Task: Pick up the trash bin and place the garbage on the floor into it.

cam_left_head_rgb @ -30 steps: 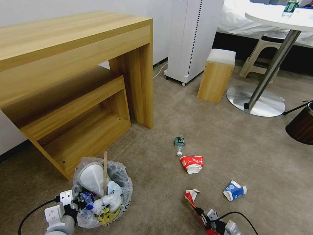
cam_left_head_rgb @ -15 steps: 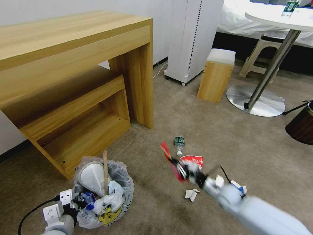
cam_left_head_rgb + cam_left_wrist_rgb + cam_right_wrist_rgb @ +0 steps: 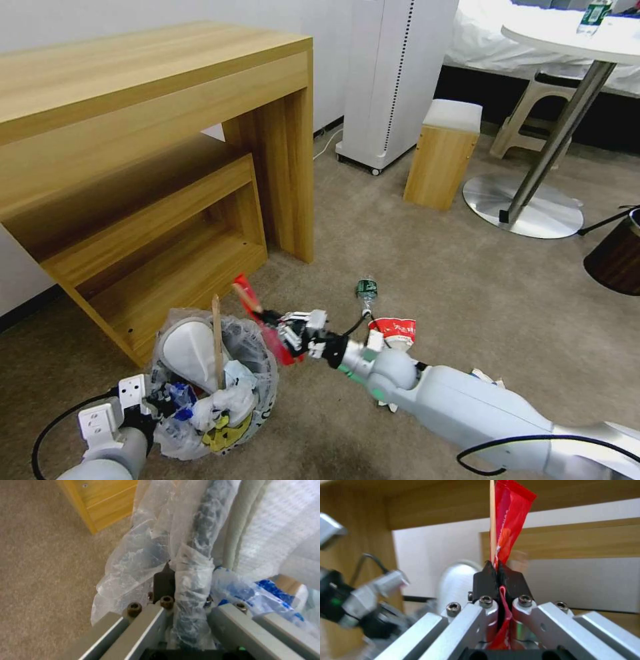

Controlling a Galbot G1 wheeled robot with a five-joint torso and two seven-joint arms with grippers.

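The small round black trash bin [image 3: 213, 390], lined with a crinkly translucent white plastic bag, sits at the near left of the beige short-pile carpet floor [image 3: 427, 260], just in front of the low shelf of the light wooden desk [image 3: 153, 167]. It already holds a white slipper [image 3: 187, 357], an upright wooden stick [image 3: 217, 340] and crumpled paper and wrappers. The left gripper [image 3: 181, 580] is clamped on the bin's bag-covered rim at its near-left edge, holding it.

The right gripper [image 3: 293, 337] reaches in from the near right and hangs at the bin's right edge, just above the rim. Its jaws are pressed tight on a long red plastic wrapper [image 3: 506, 525], which stands up out of the fingertips together with a thin pale wooden skewer [image 3: 492, 517].

The step in hand looks like the drop-off: one piece of garbage is carried and almost over the opening. The next move probably calls for the gripper to go a little further left so the wrapper is clear of the rim, then let go; the wrapper is long and light, so it could catch on the bag's edge or the upright stick.

Still on the carpet, to the right of the bin, lie a green-label clear plastic bottle [image 3: 366, 291] and a red-and-white paper bowl [image 3: 393, 331] on its side.
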